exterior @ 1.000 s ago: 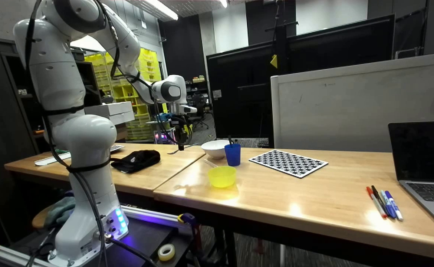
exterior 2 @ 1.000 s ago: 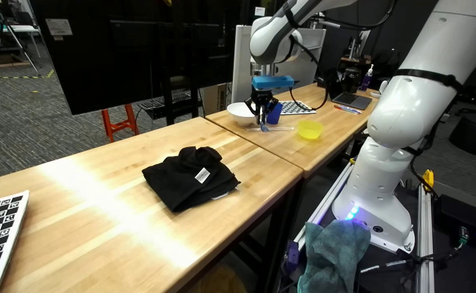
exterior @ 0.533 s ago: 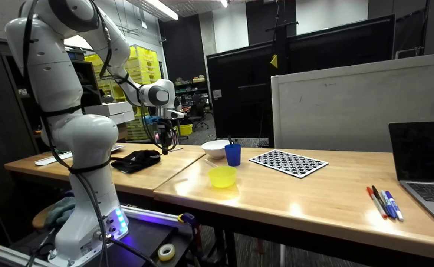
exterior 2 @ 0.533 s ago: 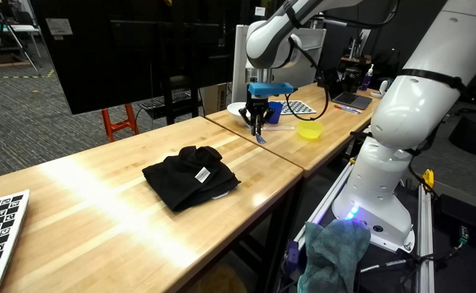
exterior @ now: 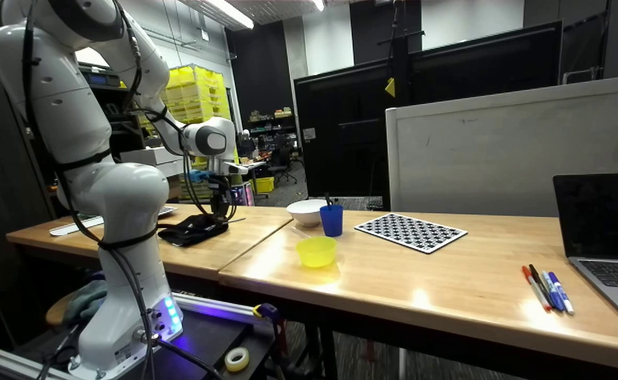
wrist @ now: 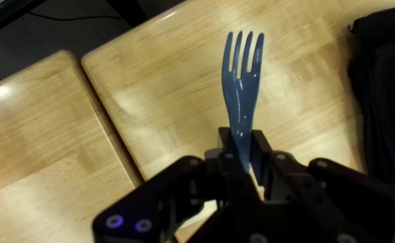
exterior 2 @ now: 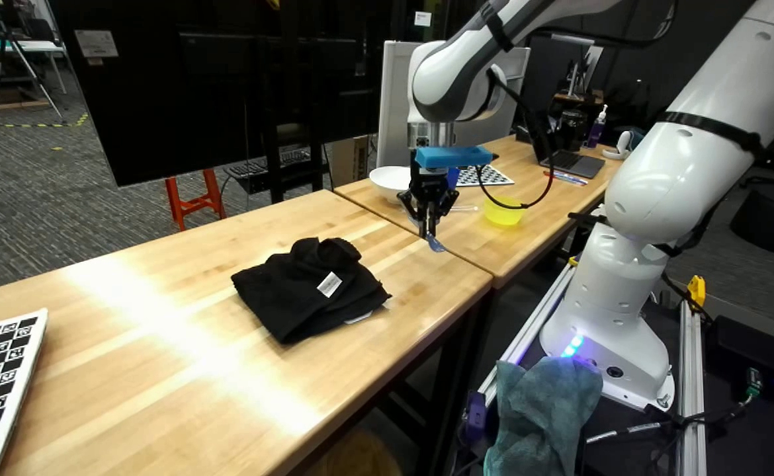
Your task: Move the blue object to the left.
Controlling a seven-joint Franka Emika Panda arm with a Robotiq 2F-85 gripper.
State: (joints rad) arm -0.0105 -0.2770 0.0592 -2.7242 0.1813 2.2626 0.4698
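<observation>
A blue-grey fork (wrist: 242, 87) is held between the fingertips of my gripper (wrist: 241, 136) in the wrist view, its tines pointing away from the jaws. In an exterior view the gripper (exterior 2: 429, 231) hangs pointing down with the fork (exterior 2: 435, 244) sticking out below it. It is above the table near the seam between the two tables. In an exterior view the gripper (exterior: 219, 215) appears in front of the black cloth (exterior: 190, 230), with the fork (exterior: 237, 220) as a thin line. The handle end is hidden by the fingers.
The black cloth (exterior 2: 311, 291) lies on the same table. Across the seam stand a white bowl (exterior 2: 390, 184), a blue cup (exterior: 331, 220) with a dark utensil, and a yellow bowl (exterior: 316, 252). A checkered board (exterior: 412, 232), pens (exterior: 548, 289) and a laptop (exterior: 605, 232) lie farther along.
My gripper has carried the fork away from the white bowl and blue cup, toward the black cloth's table, and has come lower. The bowls, cup and cloth have not moved.
</observation>
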